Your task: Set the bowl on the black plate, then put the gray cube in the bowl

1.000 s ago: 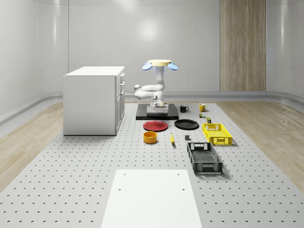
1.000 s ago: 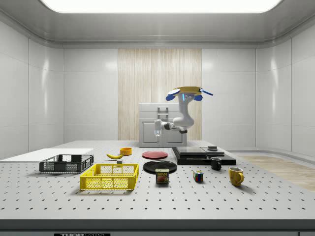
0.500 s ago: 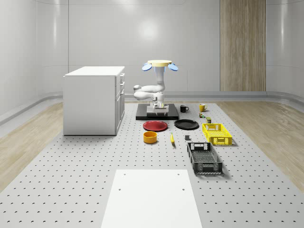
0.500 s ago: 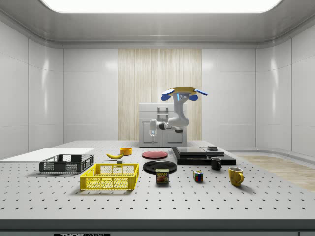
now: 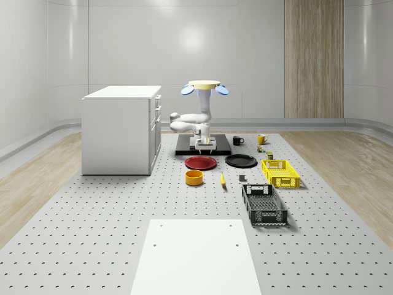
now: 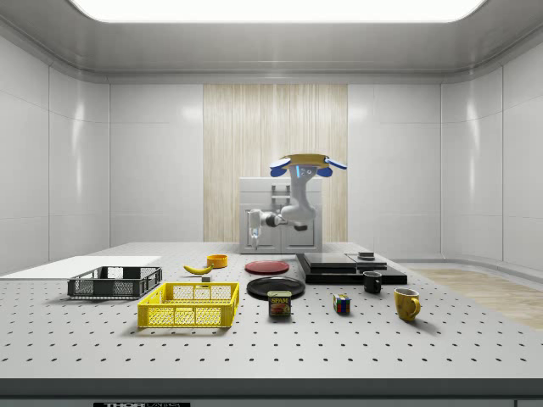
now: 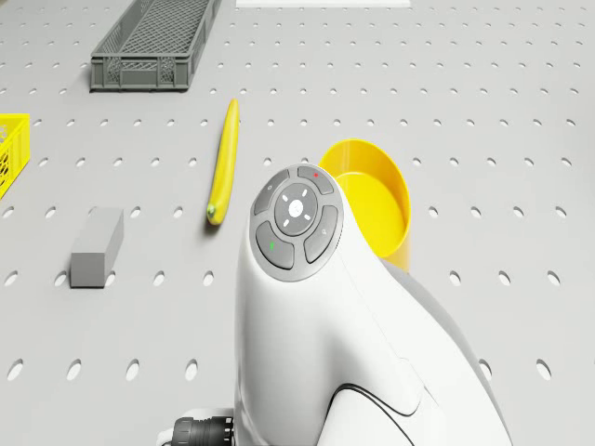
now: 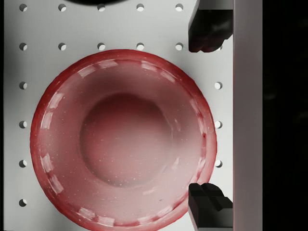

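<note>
The gripper (image 8: 208,115) hangs over the glossy red round plate (image 8: 122,139), its two dark fingertips (image 8: 207,31) spread wide, holding and touching nothing; in the wrist view the plate lies on the bench just beside the edge of the black slab. In the last second the drone (image 5: 204,86) has left its place over the low black slab (image 5: 184,149) and come forward and lower, and the white arm (image 6: 288,212) has swung the gripper (image 5: 204,144) down and out towards the dishes. It hovers above the slab's front edge. That reads as the opening approach: nothing is picked up yet, and the gripper is over the wrong dish.

The yellow round bowl (image 5: 194,177) stands beyond the red plate on the perforated grey bench (image 5: 92,233), near the yellow banana (image 7: 223,163). The black round plate (image 5: 241,161) lies to the whole-scene view's right of the red one. The small gray cube (image 7: 97,245), more a block, rests apart from the bowl.
</note>
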Controlling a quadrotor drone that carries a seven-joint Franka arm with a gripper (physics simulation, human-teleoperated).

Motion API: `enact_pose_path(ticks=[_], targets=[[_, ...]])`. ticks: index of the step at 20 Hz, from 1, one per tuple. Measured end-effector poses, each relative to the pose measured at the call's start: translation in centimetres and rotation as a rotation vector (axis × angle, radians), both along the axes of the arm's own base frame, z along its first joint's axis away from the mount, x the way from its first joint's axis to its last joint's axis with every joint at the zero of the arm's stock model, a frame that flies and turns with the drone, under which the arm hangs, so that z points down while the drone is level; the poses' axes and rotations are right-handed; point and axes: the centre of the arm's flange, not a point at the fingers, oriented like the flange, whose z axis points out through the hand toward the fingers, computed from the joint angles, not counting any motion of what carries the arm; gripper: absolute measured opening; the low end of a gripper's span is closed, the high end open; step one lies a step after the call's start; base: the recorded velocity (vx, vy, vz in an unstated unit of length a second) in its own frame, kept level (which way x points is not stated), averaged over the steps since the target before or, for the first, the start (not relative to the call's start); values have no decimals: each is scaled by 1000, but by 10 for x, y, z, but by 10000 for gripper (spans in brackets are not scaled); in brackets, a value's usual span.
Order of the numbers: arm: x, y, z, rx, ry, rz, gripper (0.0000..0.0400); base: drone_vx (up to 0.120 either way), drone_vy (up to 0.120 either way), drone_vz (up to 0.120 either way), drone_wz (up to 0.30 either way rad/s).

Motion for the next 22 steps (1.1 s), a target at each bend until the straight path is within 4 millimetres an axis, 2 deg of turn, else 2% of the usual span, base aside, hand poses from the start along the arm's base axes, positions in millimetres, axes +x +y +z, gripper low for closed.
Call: enact_pose_path(ticks=[2,22], targets=[[0,0,0,0,0,0,400,120,0,-120,0],[0,0,0,0,0,0,400,120,0,0,0]])
